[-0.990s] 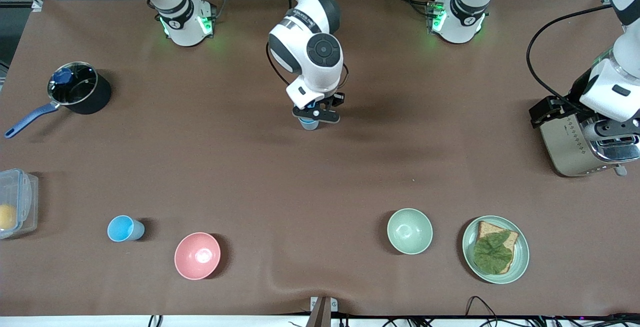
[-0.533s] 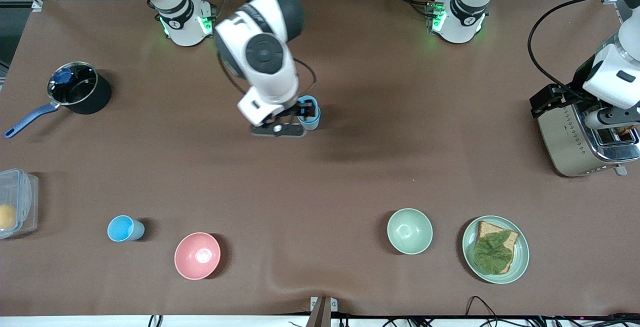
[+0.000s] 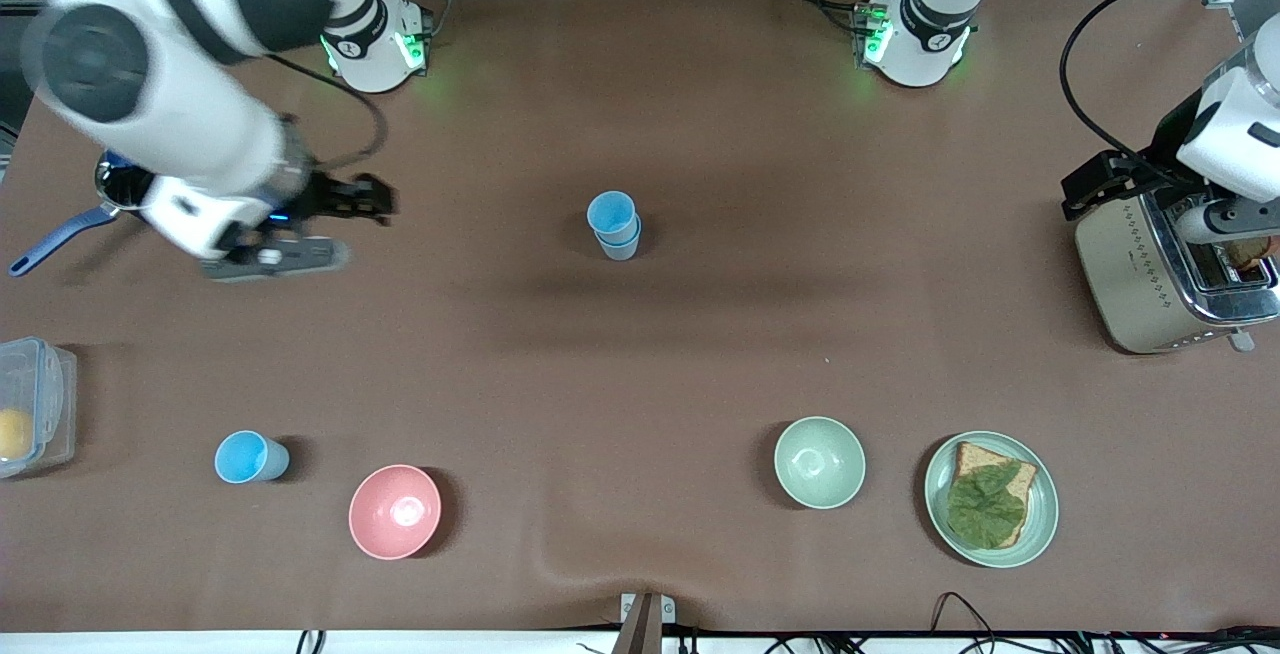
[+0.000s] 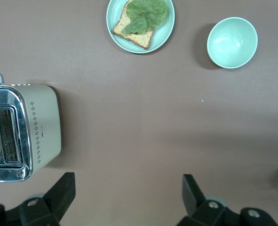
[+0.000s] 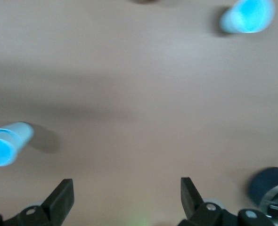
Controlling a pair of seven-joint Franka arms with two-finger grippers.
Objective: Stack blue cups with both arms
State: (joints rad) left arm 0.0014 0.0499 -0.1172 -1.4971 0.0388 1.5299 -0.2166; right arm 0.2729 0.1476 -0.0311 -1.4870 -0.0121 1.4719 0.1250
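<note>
Two bright blue cups (image 3: 613, 224) stand stacked one in the other at the middle of the table; they also show in the right wrist view (image 5: 7, 143). A third blue cup (image 3: 250, 457) stands alone near the front edge toward the right arm's end, also in the right wrist view (image 5: 248, 16). My right gripper (image 3: 272, 257) is open and empty (image 5: 125, 200), over bare table beside the pot. My left gripper (image 4: 127, 197) is open and empty over bare table beside the toaster, and its arm (image 3: 1225, 149) waits there.
A dark pot with a blue handle (image 3: 45, 244) sits partly under the right arm. A clear container (image 3: 35, 399), a pink bowl (image 3: 394, 511), a pale green bowl (image 3: 819, 461), a plate with bread and lettuce (image 3: 990, 499) and a toaster (image 3: 1140, 274) stand around.
My right gripper let go of the blue cup on top of the other cup and swung away toward the pot. The left arm barely moved.
</note>
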